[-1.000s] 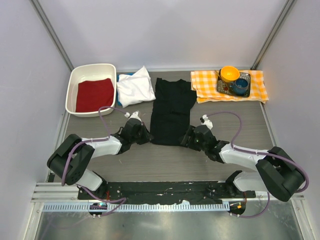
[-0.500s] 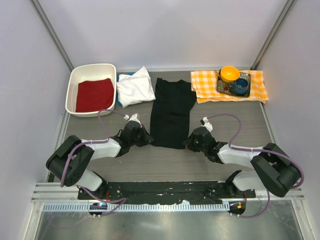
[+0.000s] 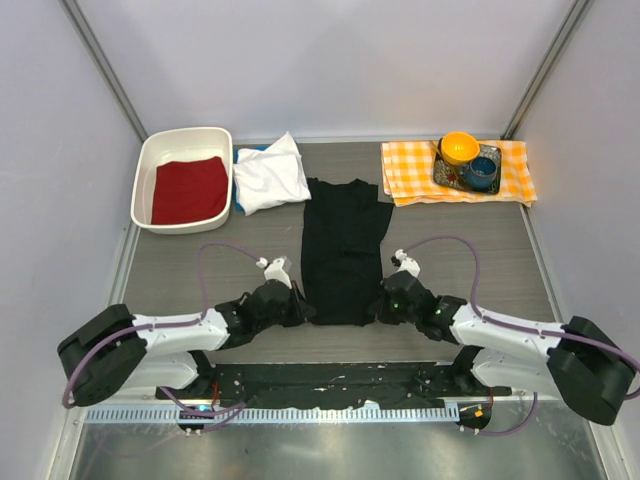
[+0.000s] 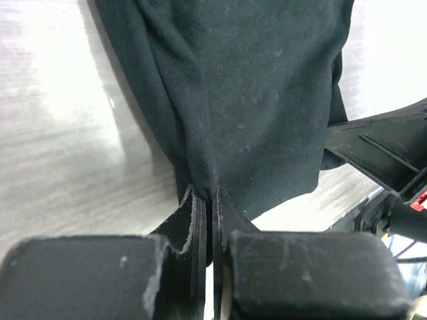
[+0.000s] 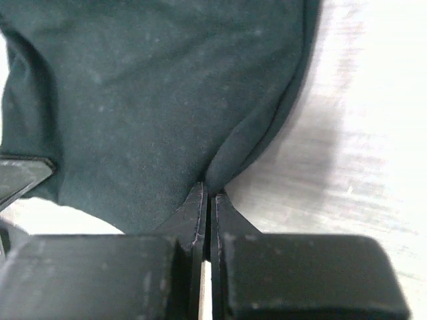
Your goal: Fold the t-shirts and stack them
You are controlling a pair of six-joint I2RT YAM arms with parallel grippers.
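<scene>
While both arms lie stretched low over the grey tabletop (image 3: pixel 200 260), elbows out to the sides and forearms angled inward, their wrists meet the near hem of the black t-shirt (image 3: pixel 345 245) from either side. The shirt lies flat in the middle of the tabletop as a long narrow shape, collar end away from the arm bases and hem just in front of them.

The left gripper (image 3: pixel 300 310) is clenched on the shirt's near left corner. The left wrist view shows its fingers pressed together with a ridge of black cloth (image 4: pixel 267 100) pinched between the tips (image 4: pixel 205 193). The right gripper (image 3: pixel 378 308) is clamped on the near right corner in the same way, a fold of the cloth (image 5: pixel 133 100) rising from its closed tips (image 5: pixel 205 193).

At the far left stands one white tub (image 3: pixel 183 133) with one red cloth (image 3: pixel 188 188) lying in it. Just beside the tub lies one white t-shirt (image 3: pixel 270 175), roughly folded, its near corner close to the black shirt's collar end. A sliver of blue cloth (image 3: pixel 247 151) shows under its far left edge.

At the far right lies one orange-and-white checked cloth (image 3: pixel 410 170). It carries one small tray (image 3: pixel 447 180), which holds one orange bowl (image 3: pixel 459 147) and one blue cup (image 3: pixel 481 172) side by side.
</scene>
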